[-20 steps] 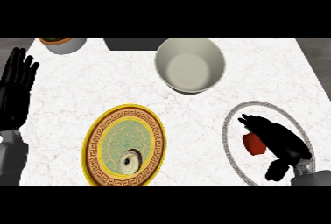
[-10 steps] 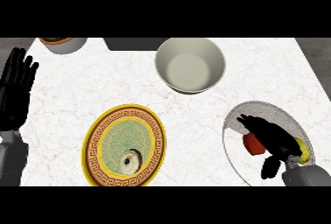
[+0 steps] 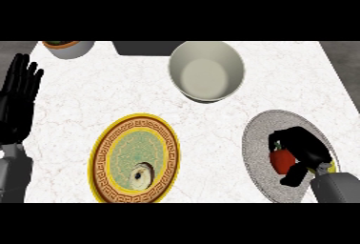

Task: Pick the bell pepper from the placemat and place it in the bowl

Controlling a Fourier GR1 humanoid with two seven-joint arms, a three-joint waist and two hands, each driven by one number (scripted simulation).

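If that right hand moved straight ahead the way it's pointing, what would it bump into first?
Likely the bowl. The right hand, curled round the bell pepper on the placemat, points up-left toward it, with only bare counter between; height is unclear.

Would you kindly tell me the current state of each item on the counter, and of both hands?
bell pepper: on the placemat, held by the right hand.
placemat: flat, partly covered by that hand.
bowl: upright, empty.
plate: flat, one small item on it.
right hand: fingers curled round the bell pepper.
left hand: open, resting at the left edge.
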